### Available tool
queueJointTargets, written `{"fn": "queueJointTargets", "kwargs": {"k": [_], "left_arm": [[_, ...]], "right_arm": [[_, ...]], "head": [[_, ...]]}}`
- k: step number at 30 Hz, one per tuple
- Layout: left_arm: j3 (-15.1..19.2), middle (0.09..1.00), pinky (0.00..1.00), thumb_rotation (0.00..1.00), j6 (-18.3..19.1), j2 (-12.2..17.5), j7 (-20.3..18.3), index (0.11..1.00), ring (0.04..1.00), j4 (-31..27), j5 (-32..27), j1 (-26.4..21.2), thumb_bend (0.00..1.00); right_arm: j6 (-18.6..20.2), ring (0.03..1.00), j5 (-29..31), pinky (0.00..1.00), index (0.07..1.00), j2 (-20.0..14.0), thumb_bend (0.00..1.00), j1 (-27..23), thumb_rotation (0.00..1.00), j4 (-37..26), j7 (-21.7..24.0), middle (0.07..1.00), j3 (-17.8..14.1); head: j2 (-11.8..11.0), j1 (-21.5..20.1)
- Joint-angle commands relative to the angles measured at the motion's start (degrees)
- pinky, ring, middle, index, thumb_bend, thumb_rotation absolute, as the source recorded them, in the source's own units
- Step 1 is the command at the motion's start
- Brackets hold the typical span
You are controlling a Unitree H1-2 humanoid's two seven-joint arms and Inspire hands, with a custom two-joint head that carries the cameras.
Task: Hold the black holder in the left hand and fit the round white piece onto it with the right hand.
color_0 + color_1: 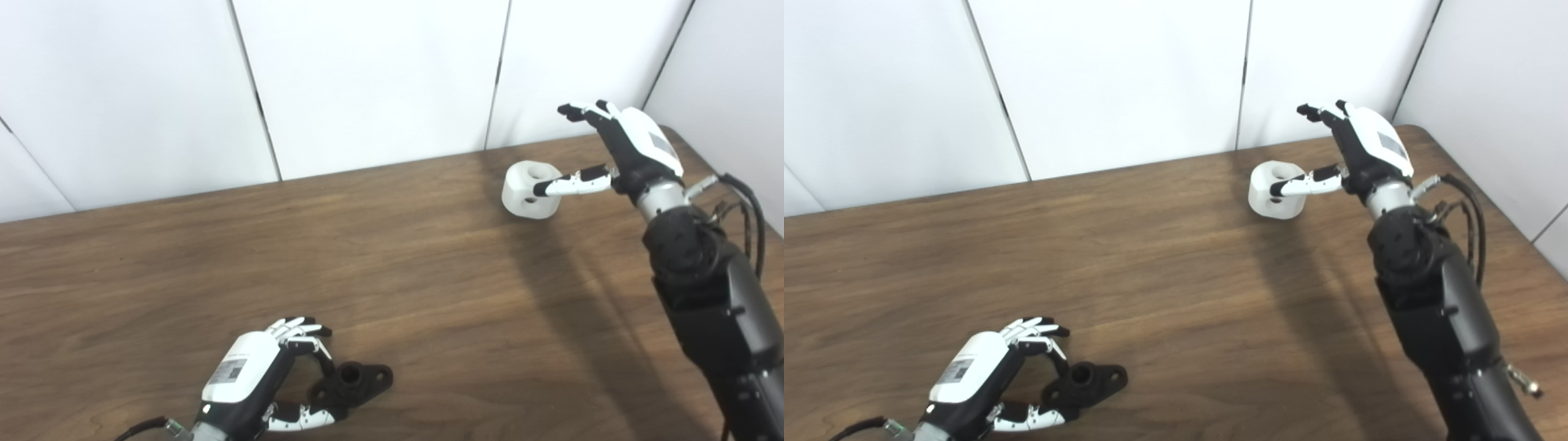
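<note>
The black holder [354, 383] lies flat on the wooden table near the front edge, its round socket facing up. My left hand [257, 373] sits just left of it, open, with the fingers arched over the holder's left end and the thumb lying along its near side. The round white piece [530, 190], with holes in its top and side, rests at the back right of the table. My right hand [618, 153] is open beside it; the thumb [572, 184] reaches across the piece's near top and the fingers are raised above and behind it.
The brown table [392, 257] ends at white wall panels behind and on the right. My right forearm [710, 294] stretches over the table's right side, with cables looping off the wrist.
</note>
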Motion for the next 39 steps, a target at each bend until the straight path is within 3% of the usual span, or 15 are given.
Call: {"fn": "queueJointTargets", "kwargs": {"k": [1,9,15,19,26,32,39], "left_arm": [[-0.4,0.824,0.9,0.06,2.3,0.9,-3.1,0.489,0.903,0.4,0.2,1.7,0.51],[-0.6,0.824,0.9,0.06,2.9,0.3,-3.4,0.489,0.9,-0.1,1.3,1.6,0.51],[-0.8,0.824,0.9,0.06,3.4,-0.3,-3.3,0.489,0.903,-0.6,1.6,1.7,0.51],[-0.9,0.826,0.89,0.06,4.0,-0.6,-3.5,0.49,0.906,-0.9,1.8,1.6,0.51],[-0.8,0.829,0.89,0.06,4.9,-1.4,-4.0,0.49,0.91,-1.4,2.4,1.6,0.51],[-1.0,0.828,0.9,0.06,5.2,-1.7,-4.3,0.489,0.906,-2.0,2.8,1.7,0.51],[-1.1,0.829,0.89,0.06,5.5,-1.8,-4.4,0.489,0.906,-2.1,3.2,1.6,0.51]], "right_arm": [[-0.1,0.999,-0.8,0.88,0.831,-3.0,0.9,-3.6,0.3,1.3,1.6,0.842,0.8],[-0.4,0.94,-3.7,0.89,0.816,-8.5,0.93,-8.9,0.38,8.6,7.6,0.78,7.0],[0.0,0.925,-6.6,0.95,0.828,-11.4,0.94,-13.2,0.41,11.5,18.7,0.788,10.6],[0.0,0.915,-8.8,0.85,0.816,-11.3,0.97,-15.4,0.38,12.7,23.0,0.796,11.7],[-0.1,0.907,-10.2,0.83,0.828,-10.2,0.96,-17.7,0.36,14.8,23.4,0.798,13.8],[-0.9,0.942,-9.8,0.91,0.846,-9.0,0.97,-18.6,0.32,17.3,20.9,0.814,15.1],[-2.1,0.969,-10.5,0.93,0.828,-8.9,0.98,-19.5,0.34,18.7,19.3,0.853,16.8]], "head": [[0.0,0.1],[0.1,0.3],[0.1,0.5],[0.0,0.7],[0.0,0.8],[0.0,1.1],[-0.1,1.3]]}}
